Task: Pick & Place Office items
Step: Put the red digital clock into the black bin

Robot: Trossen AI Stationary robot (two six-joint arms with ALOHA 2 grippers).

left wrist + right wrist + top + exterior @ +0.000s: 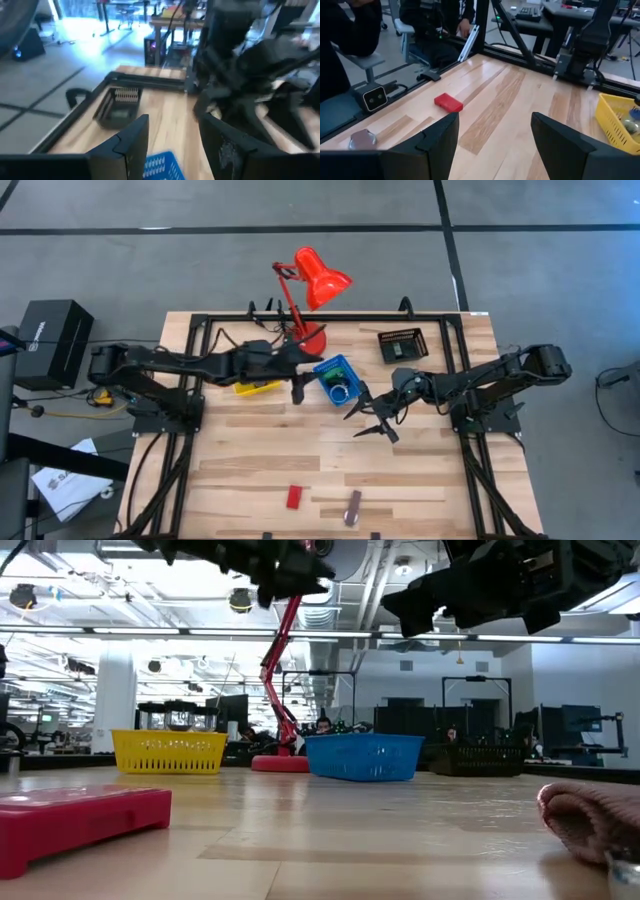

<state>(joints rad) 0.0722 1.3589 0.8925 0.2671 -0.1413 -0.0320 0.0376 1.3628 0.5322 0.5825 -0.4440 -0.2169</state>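
A red block (pixel 294 497) and a brown-silver bar (pixel 352 507) lie flat on the wooden table near its front edge. The right wrist view shows both, the block (pixel 449 102) and the bar (pixel 362 139). My left gripper (pixel 298 391) hangs in the air just left of the blue tray (pixel 335 380). Its fingers are open with nothing between them (pixel 172 125). My right gripper (pixel 370 416) hovers open and empty right of the blue tray (pixel 492 122). A silvery ring (pixel 340 391) lies in the blue tray.
A yellow tray (pixel 258 387) sits partly under my left arm. A black tray (pixel 400 345) stands at the back right, and a red desk lamp (pixel 312 290) at the back middle. Bare wood (pixel 300 445) lies between the trays and the front items.
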